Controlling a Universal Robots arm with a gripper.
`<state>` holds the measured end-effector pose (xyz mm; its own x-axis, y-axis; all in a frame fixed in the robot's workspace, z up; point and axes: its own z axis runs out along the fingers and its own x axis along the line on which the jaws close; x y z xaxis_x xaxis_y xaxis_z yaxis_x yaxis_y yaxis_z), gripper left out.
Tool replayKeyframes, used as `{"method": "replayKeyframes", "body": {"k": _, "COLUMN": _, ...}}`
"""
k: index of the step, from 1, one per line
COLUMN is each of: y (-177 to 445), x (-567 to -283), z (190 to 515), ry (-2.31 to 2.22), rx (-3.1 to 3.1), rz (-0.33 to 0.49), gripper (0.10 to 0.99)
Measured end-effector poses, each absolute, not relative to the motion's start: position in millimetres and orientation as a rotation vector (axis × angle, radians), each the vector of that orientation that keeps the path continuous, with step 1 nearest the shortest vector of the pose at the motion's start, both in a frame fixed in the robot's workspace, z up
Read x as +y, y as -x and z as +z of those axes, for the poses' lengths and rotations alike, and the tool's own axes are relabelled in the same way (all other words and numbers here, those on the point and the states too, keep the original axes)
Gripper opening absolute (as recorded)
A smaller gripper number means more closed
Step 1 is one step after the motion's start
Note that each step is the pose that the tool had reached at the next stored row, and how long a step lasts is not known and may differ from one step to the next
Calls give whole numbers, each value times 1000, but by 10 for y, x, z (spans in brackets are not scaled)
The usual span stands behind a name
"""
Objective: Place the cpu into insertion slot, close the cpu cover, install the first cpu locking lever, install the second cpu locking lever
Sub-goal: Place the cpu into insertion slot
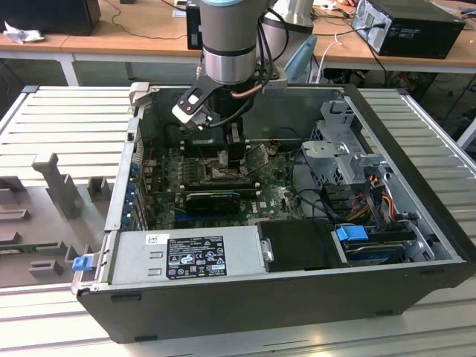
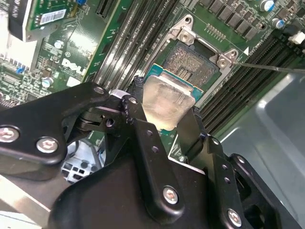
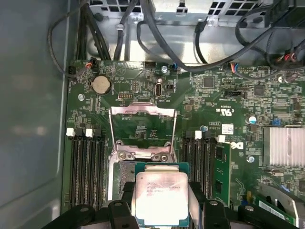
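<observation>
While the tool (image 2: 166,106) is clenched on the chip (image 3: 161,198), one black finger (image 2: 143,133) pressing each side of its pale metal top, the chip hangs partly over the socket (image 2: 194,61). It looks tilted rather than lying flat. In the second wrist view much of the socket's grid of contacts is bare beyond the chip's edge. Whether the chip's lower edge already touches the socket frame I cannot tell from these angles.

Just past the socket, the cover (image 3: 142,112) stands swung up and open, with green board (image 3: 228,95) showing through its window. Rows of long black memory slots (image 3: 88,167) run along both sides of the socket. In the exterior view the arm reaches down into the open computer case (image 1: 245,297), which lies on a slatted surface (image 1: 67,111).

By my reading the work is in its first step. The chip is gripped and brought to the socket but not seated, the cover is not closed, and neither lever is locked.
</observation>
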<state>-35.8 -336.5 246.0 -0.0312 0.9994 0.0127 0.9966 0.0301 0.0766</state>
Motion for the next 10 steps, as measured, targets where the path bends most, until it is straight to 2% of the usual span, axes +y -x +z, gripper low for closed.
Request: {"method": "replayKeyframes", "body": {"k": 10, "y": 429, "x": -3319, "z": 2250, "ry": -2148, "rx": 2229, "rz": 99, "gripper": 525}}
